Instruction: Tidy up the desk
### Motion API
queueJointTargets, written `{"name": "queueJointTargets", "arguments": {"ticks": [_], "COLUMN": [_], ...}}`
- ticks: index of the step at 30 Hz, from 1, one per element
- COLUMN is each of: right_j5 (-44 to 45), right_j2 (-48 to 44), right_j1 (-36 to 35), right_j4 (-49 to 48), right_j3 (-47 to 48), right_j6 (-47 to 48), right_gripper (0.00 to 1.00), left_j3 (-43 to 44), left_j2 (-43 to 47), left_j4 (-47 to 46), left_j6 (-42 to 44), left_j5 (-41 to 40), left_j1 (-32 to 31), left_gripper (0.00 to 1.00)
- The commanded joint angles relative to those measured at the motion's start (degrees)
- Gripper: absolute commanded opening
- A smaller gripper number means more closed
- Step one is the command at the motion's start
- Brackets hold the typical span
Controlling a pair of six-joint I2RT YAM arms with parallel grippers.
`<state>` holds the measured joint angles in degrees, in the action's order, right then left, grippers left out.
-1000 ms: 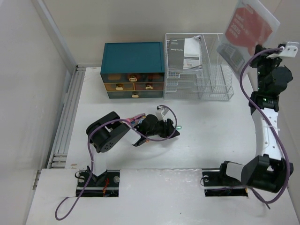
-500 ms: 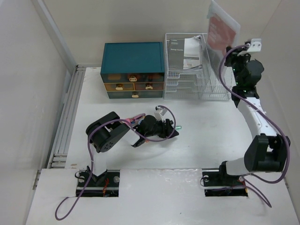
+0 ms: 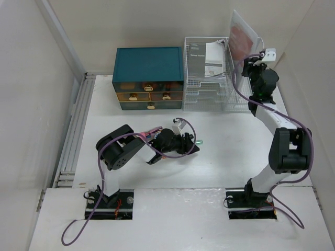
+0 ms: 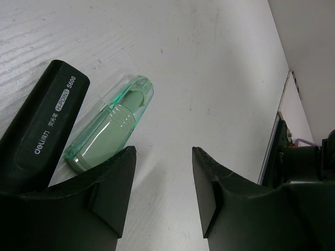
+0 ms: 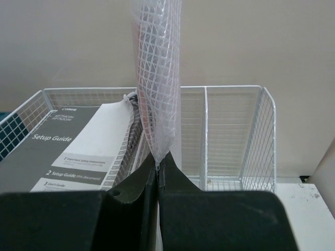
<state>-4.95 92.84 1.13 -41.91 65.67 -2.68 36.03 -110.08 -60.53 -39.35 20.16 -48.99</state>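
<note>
The white desk (image 3: pixel 230 141) bears a marker with a black body and clear green cap (image 4: pixel 112 123), lying flat; its tip shows in the top view (image 3: pixel 199 141). My left gripper (image 4: pixel 162 151) is open and low over the desk, with the marker just outside its left finger (image 4: pixel 104 193); it also shows in the top view (image 3: pixel 191 145). My right gripper (image 5: pixel 158 157) is shut on the side edge of a clear mesh pouch (image 5: pixel 157 78) with red content (image 3: pixel 243 36), held upright above the white wire rack (image 3: pixel 242 99). The right gripper sits at the rack's right end (image 3: pixel 246 65).
A teal drawer box (image 3: pixel 148 68) stands at the back, left of the wire rack. A Setup Guide booklet (image 5: pixel 68 151) lies in the rack's top tray. The rack's upright slots (image 5: pixel 230 125) are beside the pouch. Walls close in at the left and back.
My right arm has swung the pouch left from beyond the rack's right side to above the rack's upright slots, turning it edge-on. The left arm and marker have not moved.
</note>
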Motion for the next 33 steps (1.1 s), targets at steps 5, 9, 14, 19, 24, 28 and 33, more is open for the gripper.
{"name": "queueJointTargets", "arguments": {"ticks": [5, 9, 14, 19, 24, 28, 33], "right_j5": [-2.7, -4.7, -7.7, -8.3, -8.8, -8.8, -11.1], "right_j2": [4.5, 7.3, 11.4, 13.4, 13.4, 11.3, 8.1], "right_j1": [1.2, 1.8, 2.8, 2.8, 3.4, 3.9, 5.0], "right_j4": [-16.6, -21.4, -29.8, -30.5, -29.7, -24.6, -20.1], "right_j3": [1.4, 0.9, -0.9, -1.4, -2.9, -3.4, -4.1], "right_j6": [-4.4, -5.7, -5.7, -5.7, -5.7, -5.2, -4.0], "right_gripper": [0.0, 0.0, 0.0, 0.0, 0.0, 0.23, 0.59], "left_j3": [-2.6, -2.1, -2.1, -1.6, -1.6, -1.6, -1.6], "left_j2": [-4.6, -5.7, -5.7, -5.7, -5.7, -5.7, -3.7], "left_j4": [16.1, 16.1, 16.1, 16.7, 17.3, 17.3, 17.3], "left_j6": [1.2, 1.2, 1.2, 1.2, 1.2, 1.2, 1.7], "left_j5": [0.2, 0.8, 0.8, 0.8, 0.8, 0.8, 0.8], "left_j1": [0.2, 0.2, 0.2, 0.2, 0.2, 0.2, 0.2], "left_gripper": [0.47, 0.47, 0.47, 0.47, 0.47, 0.47, 0.47]}}
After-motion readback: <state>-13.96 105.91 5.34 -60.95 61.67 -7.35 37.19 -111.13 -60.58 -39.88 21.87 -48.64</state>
